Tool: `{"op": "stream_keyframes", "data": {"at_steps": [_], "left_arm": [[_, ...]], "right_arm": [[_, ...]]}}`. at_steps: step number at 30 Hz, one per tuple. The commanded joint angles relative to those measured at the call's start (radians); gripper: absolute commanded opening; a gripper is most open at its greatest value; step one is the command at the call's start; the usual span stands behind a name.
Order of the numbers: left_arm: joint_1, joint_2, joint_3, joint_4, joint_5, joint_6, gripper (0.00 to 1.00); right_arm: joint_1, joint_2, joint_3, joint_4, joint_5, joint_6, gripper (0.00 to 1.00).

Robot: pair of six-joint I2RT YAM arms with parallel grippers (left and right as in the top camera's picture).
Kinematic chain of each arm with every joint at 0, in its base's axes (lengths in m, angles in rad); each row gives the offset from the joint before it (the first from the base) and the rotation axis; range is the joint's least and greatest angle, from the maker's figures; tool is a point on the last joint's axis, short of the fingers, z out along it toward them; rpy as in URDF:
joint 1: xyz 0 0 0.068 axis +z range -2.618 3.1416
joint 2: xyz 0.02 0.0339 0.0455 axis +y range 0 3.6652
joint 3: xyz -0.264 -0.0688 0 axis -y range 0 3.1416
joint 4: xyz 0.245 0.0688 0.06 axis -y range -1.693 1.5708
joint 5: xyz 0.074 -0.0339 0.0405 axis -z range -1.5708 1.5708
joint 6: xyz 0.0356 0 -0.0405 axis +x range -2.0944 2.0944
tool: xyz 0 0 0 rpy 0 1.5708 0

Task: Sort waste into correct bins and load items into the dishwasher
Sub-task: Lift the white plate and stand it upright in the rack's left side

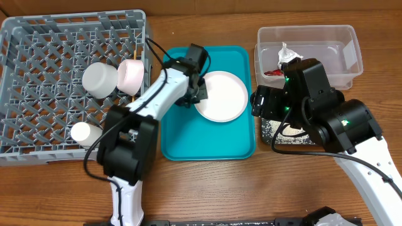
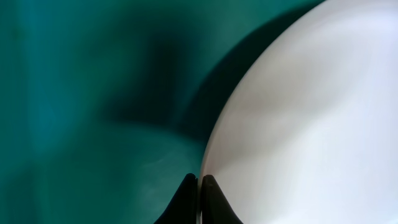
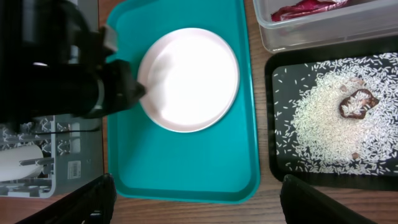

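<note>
The round white plate (image 1: pixel 223 95) (image 3: pixel 189 78) lies on the teal tray (image 1: pixel 210 147). My left gripper (image 1: pixel 192 94) (image 2: pixel 200 186) is shut on the plate's (image 2: pixel 311 112) left rim, one finger on each side of the edge. My right gripper (image 3: pixel 199 205) hangs open by the teal tray's (image 3: pixel 186 168) right edge, holding nothing. The grey dish rack (image 1: pixel 38 37) holds a white bowl (image 1: pixel 99 80), a pale bowl (image 1: pixel 132 75) and a small white cup (image 1: pixel 81 132). White grains (image 3: pixel 323 112) and a brown lump (image 3: pixel 357 102) lie in the black tray (image 3: pixel 271 124).
The clear tub (image 1: pixel 342 59) at the back right holds a crumpled napkin (image 1: pixel 287 55) and a red wrapper (image 1: pixel 273 72). My right arm (image 1: pixel 333 119) covers most of the black tray from above. Bare wood table runs along the front.
</note>
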Motion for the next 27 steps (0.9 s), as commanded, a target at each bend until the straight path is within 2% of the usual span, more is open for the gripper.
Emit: {"op": "stream_keyframes", "data": {"at_steps": [1,6,10,15,18,22,27], "left_arm": [[0.040,-0.168,0.075,-0.045,-0.120,0.081,0.04],[0.066,-0.377,0.136,-0.147,-0.337,0.168,0.04],[0.071,-0.501,0.136,-0.193,-0.645,0.247,0.04],[0.084,-0.550,0.136,-0.235,-1.122,0.348,0.04],[0.121,-0.549,0.134,-0.254,-1.301,0.403,0.04],[0.202,-0.548,0.134,-0.257,-1.348,0.402,0.04],[0.351,-0.532,0.127,-0.184,-1.282,0.400,0.04]], "right_arm": [[-0.002,-0.002,0.013,-0.002,0.005,0.000,0.86],[-0.002,-0.002,0.013,-0.008,0.005,0.000,0.86],[-0.002,-0.002,0.013,-0.007,0.005,0.000,0.86],[-0.002,-0.002,0.013,-0.008,0.005,0.000,0.86],[-0.002,-0.002,0.013,-0.008,0.005,0.000,0.86],[-0.002,-0.002,0.013,-0.008,0.005,0.000,0.86],[-0.002,-0.002,0.013,-0.008,0.005,0.000,0.86]]}}
